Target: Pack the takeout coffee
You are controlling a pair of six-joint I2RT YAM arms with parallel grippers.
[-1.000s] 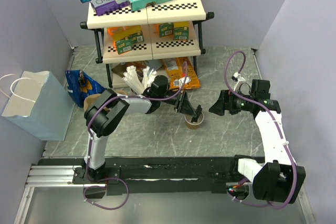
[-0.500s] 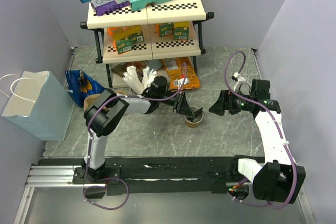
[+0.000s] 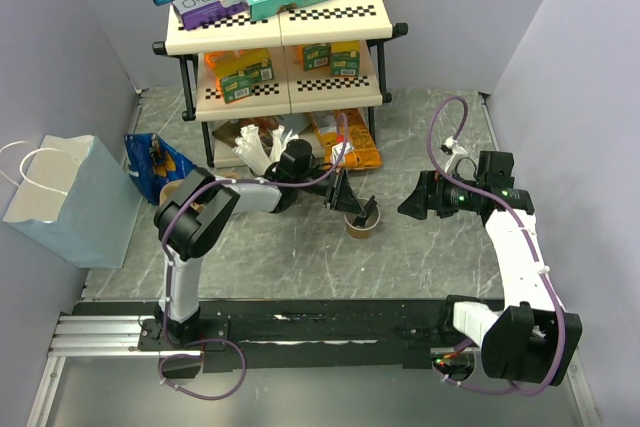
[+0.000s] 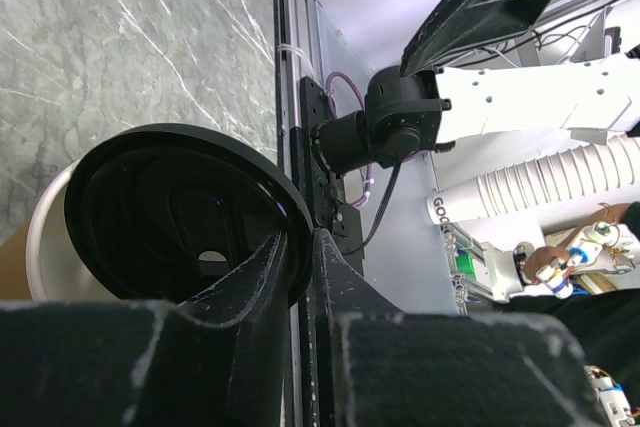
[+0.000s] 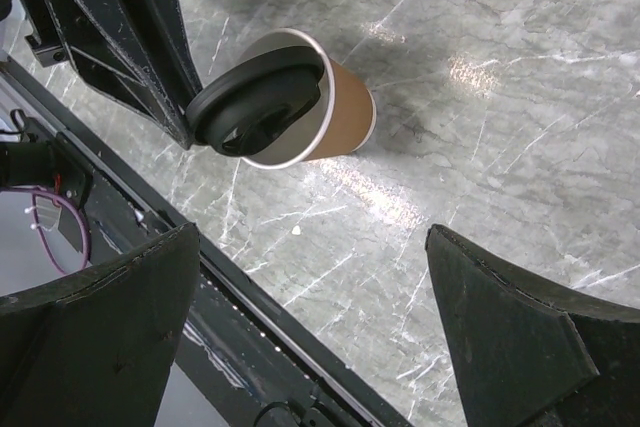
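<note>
- Standing upright on the grey marbled worktop [image 3: 420, 257], the tan paper cup [image 5: 345, 112] sits near the middle, its pale inside showing.
- Its black lid [image 5: 255, 97] hangs tilted at the cup's mouth, not seated on the rim.
- The left tool [image 4: 300, 247] is clenched on the lid's edge, just above and beside the cup.
- The right tool [image 3: 410, 205] has its jaws spread wide, holds nothing, and is well apart to the cup's right.
</note>
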